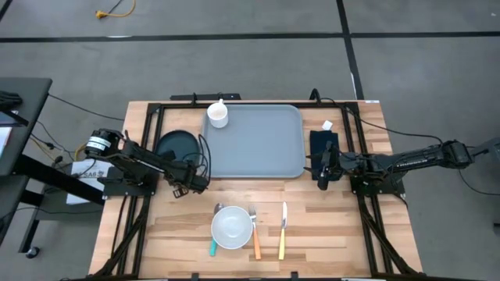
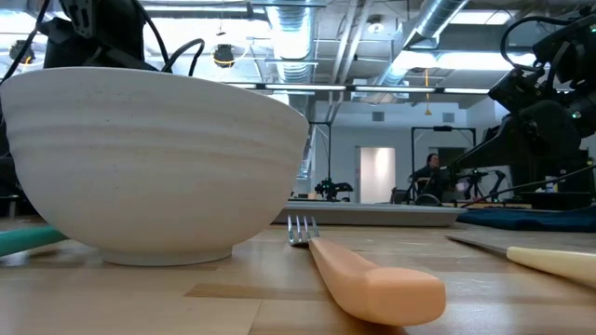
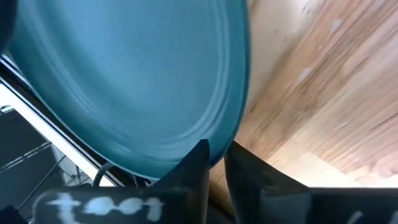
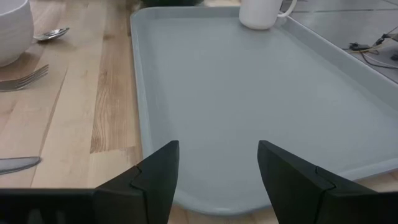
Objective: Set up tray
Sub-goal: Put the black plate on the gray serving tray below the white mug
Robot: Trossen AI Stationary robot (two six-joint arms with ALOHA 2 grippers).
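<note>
I'm seeing the left gripper [image 3: 214, 163] pinching the teal plate [image 1: 176, 144] rim just left of the tray [image 1: 254, 140]; the right gripper [image 4: 217, 171] is waiting, fingers spread, at its right edge.

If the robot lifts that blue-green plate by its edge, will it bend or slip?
The teal plate looks hard and glossy, so probably stiff, not bendy. The left gripper pinches only its thin rim, so it may tilt or slide out. It could chip if dropped.

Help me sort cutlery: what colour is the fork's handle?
Orange; the fork shows best in the low view.
</note>
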